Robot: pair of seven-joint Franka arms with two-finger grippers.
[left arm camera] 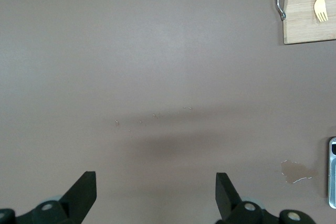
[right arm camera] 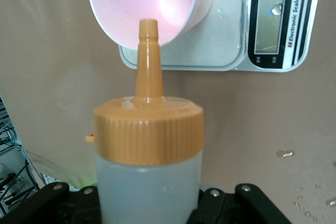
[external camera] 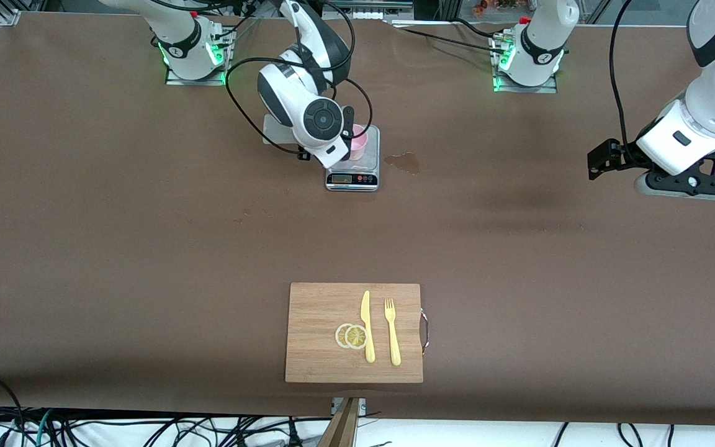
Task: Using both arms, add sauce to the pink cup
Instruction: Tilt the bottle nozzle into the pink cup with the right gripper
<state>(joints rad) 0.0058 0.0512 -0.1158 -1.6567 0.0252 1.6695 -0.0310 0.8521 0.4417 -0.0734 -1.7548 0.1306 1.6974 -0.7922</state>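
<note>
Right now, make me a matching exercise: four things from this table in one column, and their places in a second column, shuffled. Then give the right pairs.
Things:
1. pink cup
2. sauce bottle
3. yellow fork
4. left gripper

Places:
A. on the wooden cutting board, beside the knife
B. over bare table, jaws open, at the left arm's end
C. on the grey kitchen scale
D. held in the right gripper, nozzle pointing at the cup's mouth

Pairs: 1-C, 2-D, 3-A, 4-B
</note>
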